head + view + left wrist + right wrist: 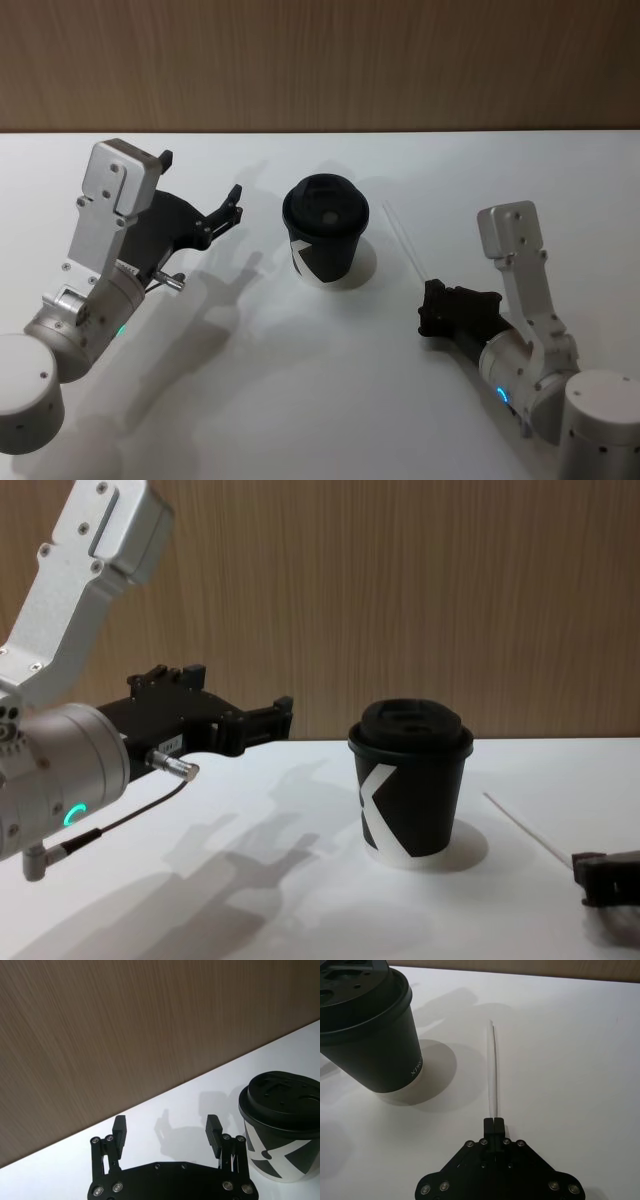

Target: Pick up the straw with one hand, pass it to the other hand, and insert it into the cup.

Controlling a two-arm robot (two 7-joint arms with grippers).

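The black lidded cup (pixel 325 238) stands upright mid-table, its white mark facing me (pixel 410 780). Just to its right, the thin pale straw (pixel 405 243) runs from near me toward the back of the table, low at the table surface. My right gripper (pixel 430 298) is shut on the straw's near end; in the right wrist view the straw (pixel 494 1070) runs straight out from the closed fingertips (pixel 490 1123), with the cup (pixel 367 1035) beside it. My left gripper (pixel 202 178) hovers open and empty to the left of the cup (pixel 280 1130), above the table (pixel 166 1127).
The white table (pixel 300 400) ends at a brown wood-grain wall (pixel 320 60) close behind the cup. Bare table lies in front of the cup and between the two arms.
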